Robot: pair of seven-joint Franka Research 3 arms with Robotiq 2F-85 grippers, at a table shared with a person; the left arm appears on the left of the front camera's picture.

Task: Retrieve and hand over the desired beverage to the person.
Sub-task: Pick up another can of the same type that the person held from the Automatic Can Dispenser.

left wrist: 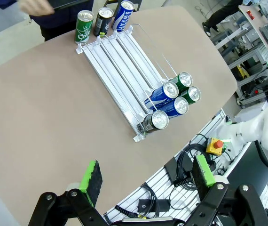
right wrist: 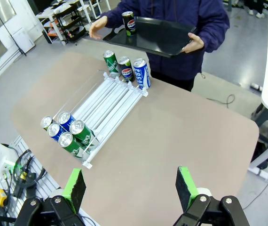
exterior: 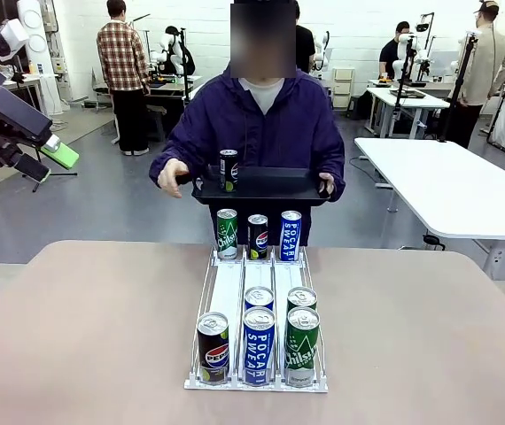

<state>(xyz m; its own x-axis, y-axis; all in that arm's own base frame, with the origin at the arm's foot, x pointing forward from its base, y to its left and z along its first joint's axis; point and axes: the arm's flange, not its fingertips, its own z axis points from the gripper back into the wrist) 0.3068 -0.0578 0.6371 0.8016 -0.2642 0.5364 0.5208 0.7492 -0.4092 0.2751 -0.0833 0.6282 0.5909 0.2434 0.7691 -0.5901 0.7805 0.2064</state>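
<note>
Holds the left arm raised beyond the table's left edge, wrist angled downward, left gripper spread wide and empty. Hangs the right gripper high over the near side, green pads far apart, gripping nothing.

Person: purple hooded jacket, stood behind rack, tray held level.
Pepsi can: upright on tray, beyond rack.
Far cans: three, upright at rack's far end.
Near cans: five, upright at its near end.

person: dark purple hooded jacket | apparently white T-shirt beneath
</note>
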